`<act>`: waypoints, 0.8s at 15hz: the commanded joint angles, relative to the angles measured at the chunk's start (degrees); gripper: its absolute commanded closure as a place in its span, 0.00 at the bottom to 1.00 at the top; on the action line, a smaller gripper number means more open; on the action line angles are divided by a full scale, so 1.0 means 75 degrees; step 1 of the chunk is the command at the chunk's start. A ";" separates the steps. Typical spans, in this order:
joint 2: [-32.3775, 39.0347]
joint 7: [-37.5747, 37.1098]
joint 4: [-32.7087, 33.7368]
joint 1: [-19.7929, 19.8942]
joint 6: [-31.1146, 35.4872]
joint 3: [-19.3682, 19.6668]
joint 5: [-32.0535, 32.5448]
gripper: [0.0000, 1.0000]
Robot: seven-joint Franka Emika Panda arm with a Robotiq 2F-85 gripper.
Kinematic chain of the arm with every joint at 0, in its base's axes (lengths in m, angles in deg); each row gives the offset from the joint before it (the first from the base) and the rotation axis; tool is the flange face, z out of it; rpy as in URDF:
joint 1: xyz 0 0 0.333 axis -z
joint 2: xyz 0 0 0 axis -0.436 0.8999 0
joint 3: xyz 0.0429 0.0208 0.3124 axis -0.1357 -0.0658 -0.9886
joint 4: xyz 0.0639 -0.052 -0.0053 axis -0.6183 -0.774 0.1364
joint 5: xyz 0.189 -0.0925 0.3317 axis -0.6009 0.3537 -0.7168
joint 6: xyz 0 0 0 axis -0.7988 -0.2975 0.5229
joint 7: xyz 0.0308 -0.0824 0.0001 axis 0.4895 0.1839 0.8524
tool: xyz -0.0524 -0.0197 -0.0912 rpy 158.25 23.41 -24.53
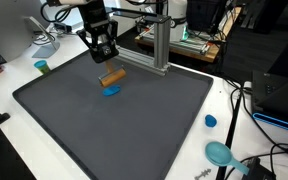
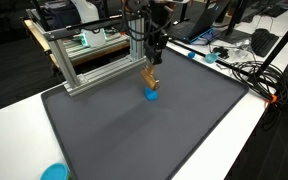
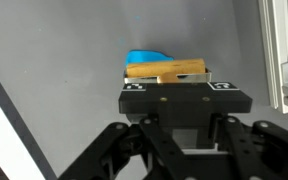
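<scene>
My gripper hangs over the dark grey mat near its far edge, also seen in an exterior view. It appears shut on a small wooden roller, which hangs tilted just under the fingers. A flat blue piece lies on the mat right below the roller. In the wrist view the roller lies across the top of the gripper's marker plate, with the blue piece behind it. The fingertips themselves are hidden.
An aluminium frame stands at the mat's far edge. A blue cap and a teal piece lie on the white table beside the mat. A teal cup and cables lie around it.
</scene>
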 commanded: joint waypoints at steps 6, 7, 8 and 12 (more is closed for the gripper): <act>0.0339 -0.0550 0.0021 0.0054 0.0400 0.0148 -0.0094 0.78; 0.0306 -0.0533 0.0018 0.0071 0.0372 0.0135 -0.0124 0.78; 0.0216 -0.0517 -0.0038 0.0077 0.0397 0.0133 -0.0103 0.78; 0.0209 -0.0507 -0.0029 0.0118 0.0366 0.0146 -0.0187 0.78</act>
